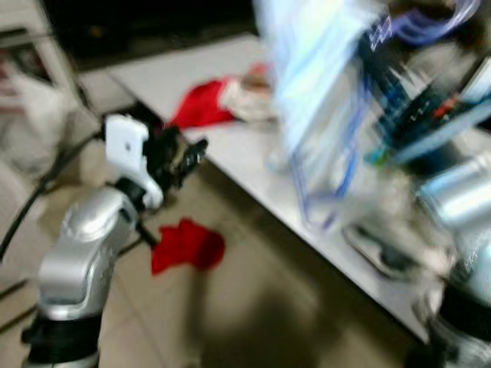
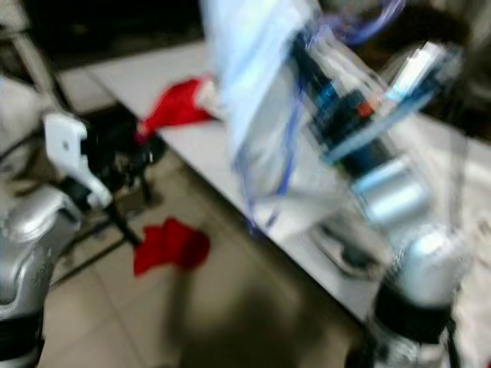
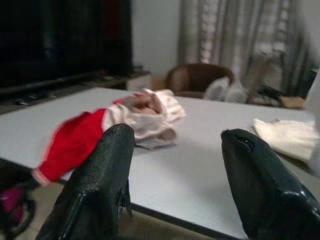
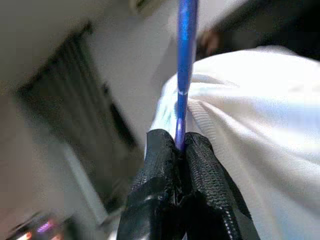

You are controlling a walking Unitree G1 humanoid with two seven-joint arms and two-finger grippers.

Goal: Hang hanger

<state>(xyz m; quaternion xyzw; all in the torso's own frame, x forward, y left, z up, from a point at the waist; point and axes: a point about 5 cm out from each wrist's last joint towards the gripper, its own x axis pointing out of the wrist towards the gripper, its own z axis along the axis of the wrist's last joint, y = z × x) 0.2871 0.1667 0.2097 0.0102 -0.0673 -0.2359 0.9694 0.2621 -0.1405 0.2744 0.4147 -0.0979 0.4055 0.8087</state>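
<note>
The blue hanger [image 4: 185, 60], draped with a pale garment [image 4: 260, 125], is pinched in the right gripper [image 4: 180, 145], raised for hanging; the left gripper [image 3: 175, 165] is held open beside the white table [image 3: 210, 145].

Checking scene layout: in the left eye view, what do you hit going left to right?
Left end effector → red cloth on the floor → red and white garment on the table → white garment on the blue hanger → right arm.
</note>
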